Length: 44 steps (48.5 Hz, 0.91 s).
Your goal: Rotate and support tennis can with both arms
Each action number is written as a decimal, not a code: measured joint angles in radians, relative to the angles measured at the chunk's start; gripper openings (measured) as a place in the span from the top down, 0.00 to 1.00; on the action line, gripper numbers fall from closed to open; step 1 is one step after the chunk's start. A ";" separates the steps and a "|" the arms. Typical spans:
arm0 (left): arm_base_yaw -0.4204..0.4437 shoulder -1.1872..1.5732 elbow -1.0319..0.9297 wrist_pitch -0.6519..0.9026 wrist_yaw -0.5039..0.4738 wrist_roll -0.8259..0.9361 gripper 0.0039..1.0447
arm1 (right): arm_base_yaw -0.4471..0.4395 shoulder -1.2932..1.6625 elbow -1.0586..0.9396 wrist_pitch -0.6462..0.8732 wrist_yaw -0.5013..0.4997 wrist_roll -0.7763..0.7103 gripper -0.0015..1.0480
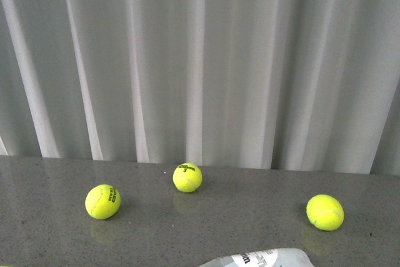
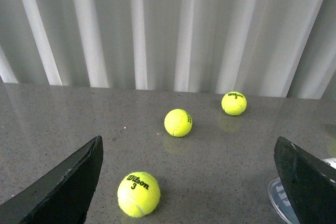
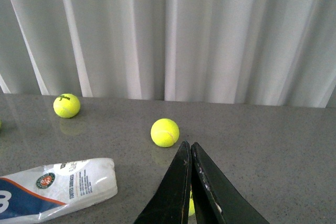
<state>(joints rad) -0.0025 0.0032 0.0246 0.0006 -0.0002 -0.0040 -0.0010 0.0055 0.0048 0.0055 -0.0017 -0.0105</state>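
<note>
The tennis can [image 3: 58, 187] lies on its side on the grey table, white label with a round red-green logo and a navy and orange band. In the front view only its upper edge [image 1: 262, 259] shows at the bottom. My left gripper [image 2: 189, 142] is open, its fingers [image 2: 63, 187] wide apart; the can's clear end [image 2: 278, 200] peeks out beside the right-hand finger. My right gripper [image 3: 189, 144] is shut with nothing between its fingers, to the right of the can and apart from it. Neither arm shows in the front view.
Five yellow tennis balls lie loose on the table [image 1: 206, 229]: one at left [image 1: 102, 201], one in the middle [image 1: 187, 177], one at right [image 1: 325, 212], one behind my right fingers and a Wilson 3 ball [image 2: 138, 194] between my left fingers. White curtain [image 1: 200, 60] hangs behind the table's far edge.
</note>
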 joint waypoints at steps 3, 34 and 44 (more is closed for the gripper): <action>0.000 -0.002 0.000 0.000 0.000 0.000 0.06 | 0.000 0.000 0.000 -0.003 0.000 0.000 0.97; 0.000 -0.001 0.000 0.000 0.000 0.000 0.06 | 0.000 -0.001 0.000 -0.005 0.000 0.000 0.24; 0.000 -0.001 0.000 0.000 0.000 0.000 0.06 | 0.000 -0.001 0.000 -0.005 0.000 0.000 0.07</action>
<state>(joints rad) -0.0025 0.0021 0.0246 0.0006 -0.0002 -0.0040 -0.0013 0.0044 0.0048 0.0006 -0.0017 -0.0101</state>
